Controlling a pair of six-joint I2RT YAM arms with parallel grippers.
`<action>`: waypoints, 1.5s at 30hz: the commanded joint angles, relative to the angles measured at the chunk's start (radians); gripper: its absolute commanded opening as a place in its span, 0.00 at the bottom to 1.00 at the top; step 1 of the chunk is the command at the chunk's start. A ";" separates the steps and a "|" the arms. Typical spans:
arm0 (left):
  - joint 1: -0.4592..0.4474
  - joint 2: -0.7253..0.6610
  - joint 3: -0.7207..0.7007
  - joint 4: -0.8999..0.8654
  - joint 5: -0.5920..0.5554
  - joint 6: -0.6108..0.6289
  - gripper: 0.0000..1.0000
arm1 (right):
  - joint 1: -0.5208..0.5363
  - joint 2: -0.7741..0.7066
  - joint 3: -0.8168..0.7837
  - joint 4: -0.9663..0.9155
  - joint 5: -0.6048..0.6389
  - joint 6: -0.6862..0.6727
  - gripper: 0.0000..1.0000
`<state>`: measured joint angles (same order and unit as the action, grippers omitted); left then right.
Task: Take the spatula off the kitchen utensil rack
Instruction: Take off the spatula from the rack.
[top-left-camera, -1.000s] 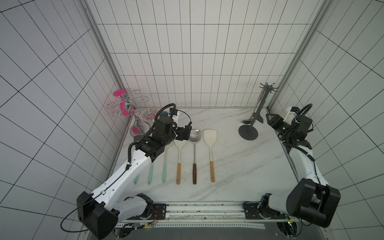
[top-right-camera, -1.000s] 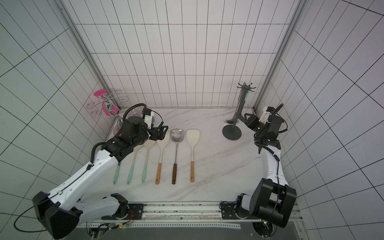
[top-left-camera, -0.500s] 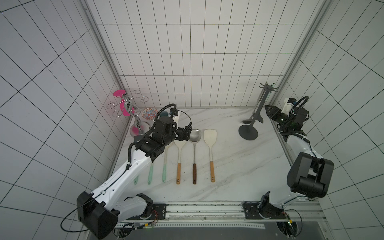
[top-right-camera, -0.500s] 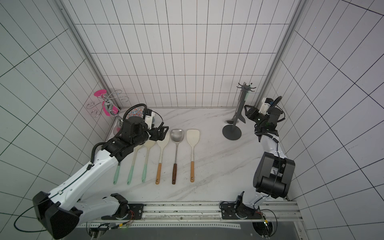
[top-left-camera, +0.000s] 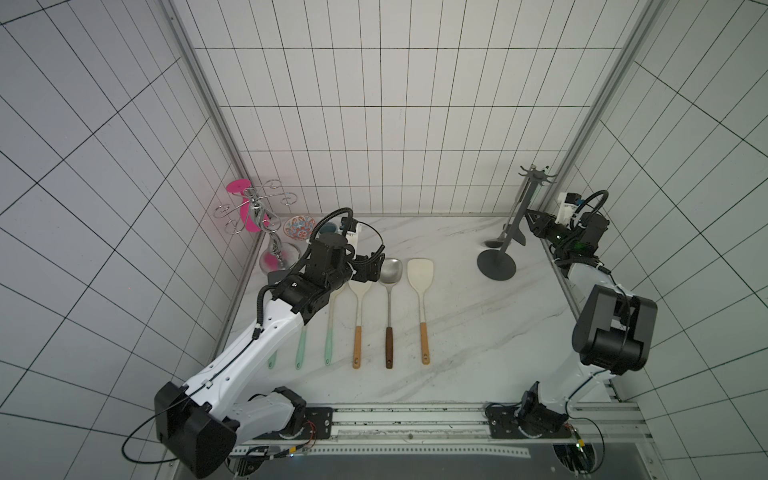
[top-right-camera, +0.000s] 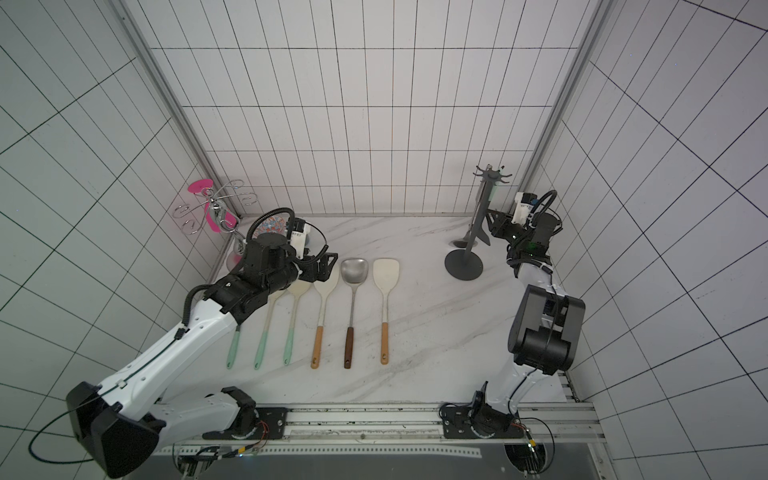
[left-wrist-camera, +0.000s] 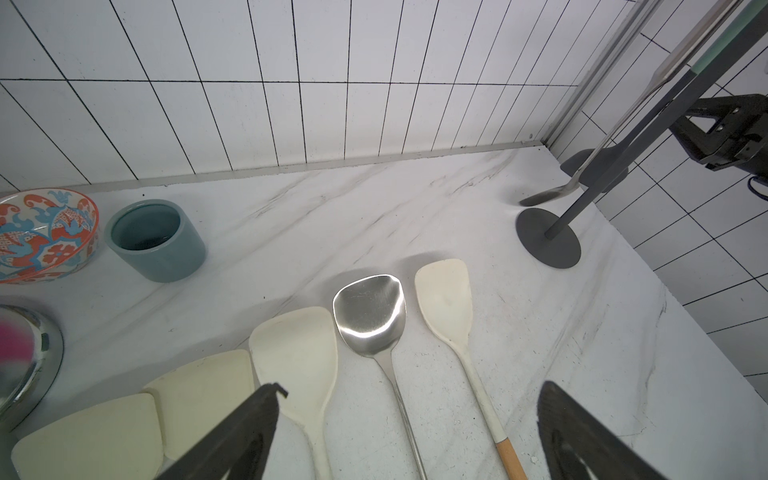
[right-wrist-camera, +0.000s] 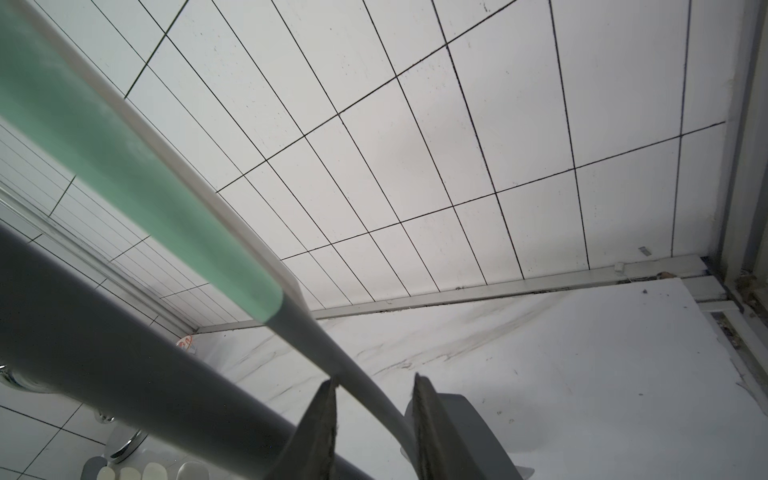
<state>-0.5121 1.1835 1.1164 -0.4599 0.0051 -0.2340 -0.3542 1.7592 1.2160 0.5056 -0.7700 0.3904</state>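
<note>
The spatula (right-wrist-camera: 137, 174) still hung on the rack (top-left-camera: 496, 266), which stood at about 2 o'clock on the counter (top-left-camera: 469, 332), by the back right corner. Its mint-green handle ran down beside the dark pole. In both top views its grey blade hung low, just behind the round base. A steel spoon (left-wrist-camera: 548, 195) hung from the same rack, with its bowl close to the counter at the base's 11 o'clock.

Over the last second the right arm had folded up. Its elbow had been low and near the front rail a second ago, and it had since risen and swung back toward the wall. The right hand (top-left-camera: 530, 216) had moved in to the pole's 3 o'clock side, level with the spatula's lower part. In the right wrist view its two fingers (right-wrist-camera: 324, 428) stood narrowly apart on either side of the spatula's grey neck, below the green grip. One fingertip seemed to touch the neck, but I could not tell whether it was truly pinched.

The left arm had not moved. The left hand (left-wrist-camera: 411, 388) hovered with its fingers spread wide over the heads of six utensils (top-left-camera: 388, 316), which lay in a row at about 9 o'clock on the counter, unchanged. Toward 10 o'clock a patterned bowl (left-wrist-camera: 41, 232), a blue cup (left-wrist-camera: 156, 241) and a chrome stand (top-left-camera: 259, 212) stood as before.
</note>
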 joint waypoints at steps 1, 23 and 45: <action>0.004 0.013 -0.008 0.025 0.002 0.021 0.98 | 0.016 0.029 0.125 0.048 -0.031 -0.039 0.32; 0.005 0.029 -0.009 0.023 0.002 0.025 0.98 | 0.042 0.042 0.108 0.008 0.014 -0.146 0.45; 0.006 0.028 -0.008 0.023 0.000 0.027 0.98 | 0.092 -0.119 0.073 -0.124 0.222 -0.352 0.00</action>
<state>-0.5095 1.2118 1.1130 -0.4599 0.0048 -0.2260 -0.2878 1.7081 1.2598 0.4007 -0.6060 0.1108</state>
